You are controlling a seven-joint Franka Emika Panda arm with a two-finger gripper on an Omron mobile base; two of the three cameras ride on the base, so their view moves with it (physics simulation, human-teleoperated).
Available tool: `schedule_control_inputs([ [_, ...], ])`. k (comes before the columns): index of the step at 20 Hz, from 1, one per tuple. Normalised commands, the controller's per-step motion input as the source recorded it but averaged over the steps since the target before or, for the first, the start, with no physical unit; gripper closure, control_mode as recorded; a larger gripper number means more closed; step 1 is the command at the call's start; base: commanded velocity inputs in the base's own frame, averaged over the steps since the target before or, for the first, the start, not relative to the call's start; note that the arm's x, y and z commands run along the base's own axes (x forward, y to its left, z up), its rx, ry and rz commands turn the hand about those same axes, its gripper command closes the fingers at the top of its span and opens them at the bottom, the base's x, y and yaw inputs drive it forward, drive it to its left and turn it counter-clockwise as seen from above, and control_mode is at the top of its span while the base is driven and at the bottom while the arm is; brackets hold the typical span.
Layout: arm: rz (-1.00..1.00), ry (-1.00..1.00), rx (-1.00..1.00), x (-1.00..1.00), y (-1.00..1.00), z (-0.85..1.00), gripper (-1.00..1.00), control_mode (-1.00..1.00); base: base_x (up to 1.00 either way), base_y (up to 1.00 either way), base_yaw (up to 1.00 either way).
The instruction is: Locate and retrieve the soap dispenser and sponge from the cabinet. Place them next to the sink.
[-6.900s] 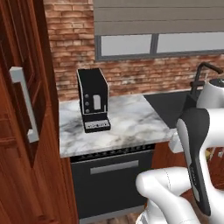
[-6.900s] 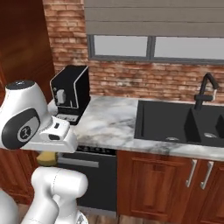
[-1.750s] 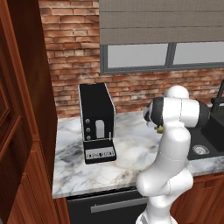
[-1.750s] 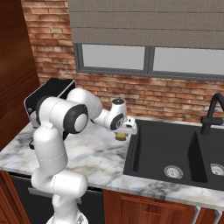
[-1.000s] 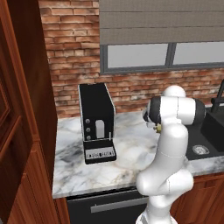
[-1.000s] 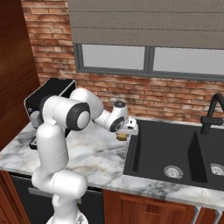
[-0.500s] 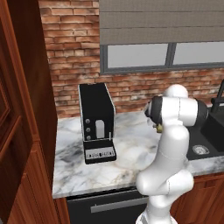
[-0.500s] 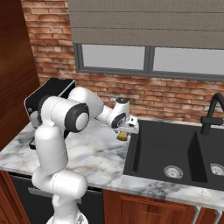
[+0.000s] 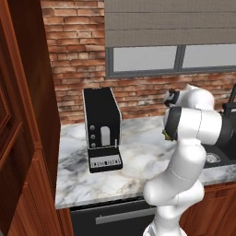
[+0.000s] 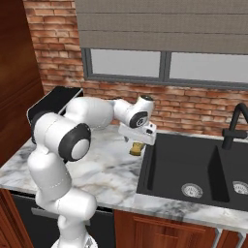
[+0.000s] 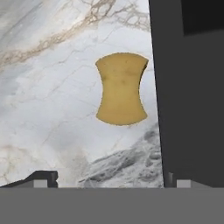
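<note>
No readable text, brand, number or sign is shown. Pale marks are carried on the coffee machine (image 9: 102, 129) base panel, but they cannot be made out.

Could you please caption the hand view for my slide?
Open end effector above the yellow sponge lying on marble beside the black sink.

In the left base view the arm's white body hides the hand, and the sink (image 9: 216, 159) shows as a small dark corner cut by the right edge. The cabinet (image 9: 20, 138) runs off the left and top edges. In the right base view the sponge (image 10: 137, 148) is partly covered by the hand (image 10: 140, 138), whose finger spacing cannot be made out, and the coffee machine (image 10: 51, 109) sits largely behind the arm. The faucet (image 10: 233, 127) is clipped at the right edge.
</note>
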Motion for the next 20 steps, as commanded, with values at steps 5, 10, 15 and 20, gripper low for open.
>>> schedule_control_inputs([
  [5,0.09,0.23,0.01,-0.81,0.16,0.61,-1.00,-1.00,0.00,0.00,0.00],
  [10,0.01,-0.08,-0.09,-0.88,0.32,0.19,-1.00,-1.00,0.00,0.00,0.00],
  [15,0.08,-0.22,-0.02,-0.94,0.26,0.00,-1.00,-1.00,0.00,0.00,0.00],
  [20,0.13,-0.27,-0.02,-0.77,0.12,0.02,-1.00,-1.00,0.00,0.00,0.00],
])
